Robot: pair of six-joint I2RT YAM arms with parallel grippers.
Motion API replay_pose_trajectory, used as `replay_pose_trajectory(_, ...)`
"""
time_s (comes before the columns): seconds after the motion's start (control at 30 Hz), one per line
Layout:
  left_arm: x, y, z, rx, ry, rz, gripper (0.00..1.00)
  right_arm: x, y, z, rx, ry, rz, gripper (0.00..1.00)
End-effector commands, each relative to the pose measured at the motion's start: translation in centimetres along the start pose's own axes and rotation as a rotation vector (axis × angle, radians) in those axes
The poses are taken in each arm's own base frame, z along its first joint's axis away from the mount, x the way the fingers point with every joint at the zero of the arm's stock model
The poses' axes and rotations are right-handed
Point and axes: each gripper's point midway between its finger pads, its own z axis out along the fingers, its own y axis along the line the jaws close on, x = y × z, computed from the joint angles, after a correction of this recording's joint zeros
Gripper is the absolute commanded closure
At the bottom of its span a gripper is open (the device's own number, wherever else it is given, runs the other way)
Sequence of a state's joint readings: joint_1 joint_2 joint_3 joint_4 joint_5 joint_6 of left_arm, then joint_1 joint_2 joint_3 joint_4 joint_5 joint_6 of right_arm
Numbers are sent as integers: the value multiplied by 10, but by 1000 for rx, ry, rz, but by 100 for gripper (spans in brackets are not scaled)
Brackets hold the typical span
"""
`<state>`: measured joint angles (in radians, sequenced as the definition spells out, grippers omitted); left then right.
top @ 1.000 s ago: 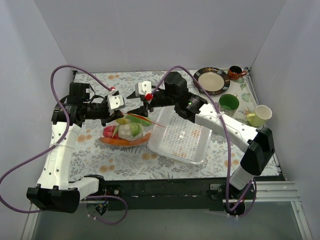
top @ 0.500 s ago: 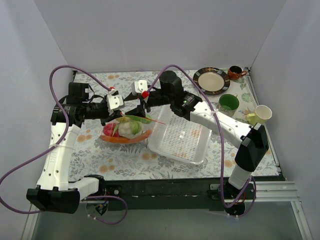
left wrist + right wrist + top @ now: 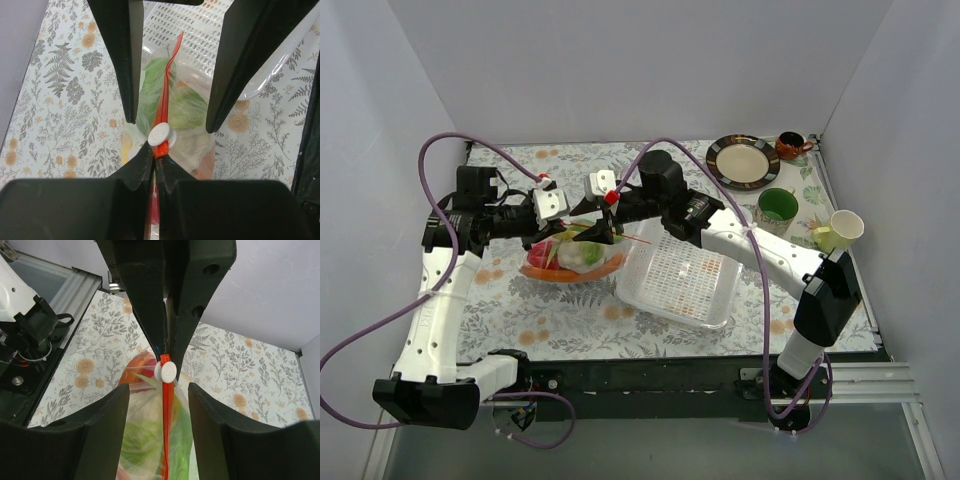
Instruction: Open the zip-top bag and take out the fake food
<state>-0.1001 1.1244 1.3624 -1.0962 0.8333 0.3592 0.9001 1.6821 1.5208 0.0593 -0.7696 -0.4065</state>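
The zip-top bag (image 3: 575, 256) lies left of the tray, and the left gripper lifts it by its mouth. My left gripper (image 3: 155, 150) is shut on the orange-red zip strip (image 3: 168, 82), right behind the white slider (image 3: 162, 134). My right gripper (image 3: 159, 390) is open. Its fingers (image 3: 122, 60) stand on either side of the strip next to the slider (image 3: 165, 371), apart from it. The fake food is inside the bag: pale green cabbage (image 3: 142, 440), a red piece (image 3: 142, 365) and an orange piece (image 3: 585, 274).
A white perforated tray (image 3: 692, 275) sits right of the bag, touching it. At the back right stand a brown-rimmed plate (image 3: 744, 160), a dark mug (image 3: 790, 146), a green cup (image 3: 778, 208) and a pale yellow cup (image 3: 840, 230). Grey walls close in three sides.
My right gripper has moved left and down over the zip strip, and its jaws have narrowed. The left gripper has kept its hold on the strip and has hardly moved.
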Motion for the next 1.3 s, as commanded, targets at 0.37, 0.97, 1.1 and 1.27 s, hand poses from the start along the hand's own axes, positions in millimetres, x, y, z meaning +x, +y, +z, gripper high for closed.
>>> replay_pose_trajectory(0.37,-23,-9,-13,-21,-77,64,100,-30,-15,5,46,-77,-23,53)
replay_pose_trajectory(0.97,-16,-14,-8,-8,-72,40,100,-33,-14,10,20,-100,-10,60)
replay_pose_trajectory(1.1,-18,-13,-9,-12,-77,41,100,-31,-13,11,10,-99,-5,62)
replay_pose_trajectory(1.27,-19,-12,-10,-19,-76,46,100,-26,-12,13,-2,-88,4,74)
